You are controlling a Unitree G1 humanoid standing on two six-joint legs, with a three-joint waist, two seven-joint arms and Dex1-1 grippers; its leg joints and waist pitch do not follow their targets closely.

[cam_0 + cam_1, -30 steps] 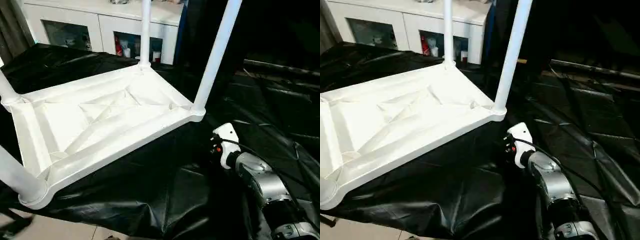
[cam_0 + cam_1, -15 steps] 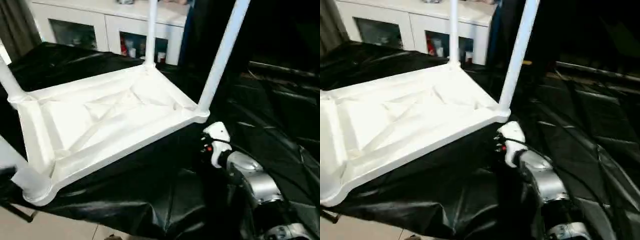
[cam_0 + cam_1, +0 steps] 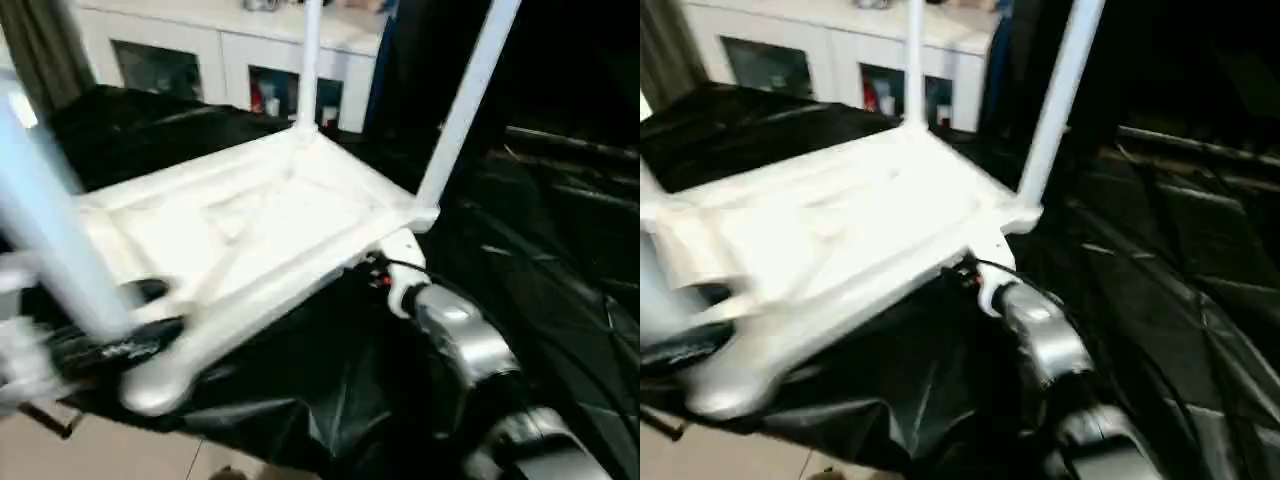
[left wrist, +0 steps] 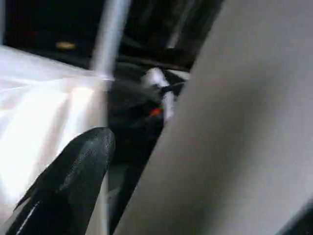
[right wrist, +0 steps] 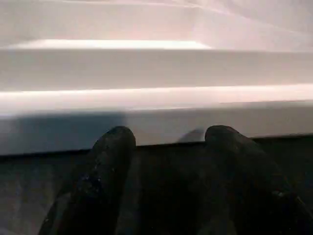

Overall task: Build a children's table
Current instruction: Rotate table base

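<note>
The white plastic rectangular table top [image 3: 250, 230] is lying ribbed side up on the black sheet [image 3: 330, 400], its white tubular legs [image 3: 465, 110] standing upward; the left gripper [image 3: 120, 330] is straddling the near leg [image 3: 50, 240] (fingers spread, unclamped); the right gripper [image 5: 168, 161] is gaping beside the top's edge.

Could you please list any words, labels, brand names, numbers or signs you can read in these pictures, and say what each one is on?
None: no text can be read.
The white table top and its legs are plain.
The items behind the cabinet glass doors are too small and blurred to read.
The right gripper carries only a small red spot, not a readable sign.
</note>
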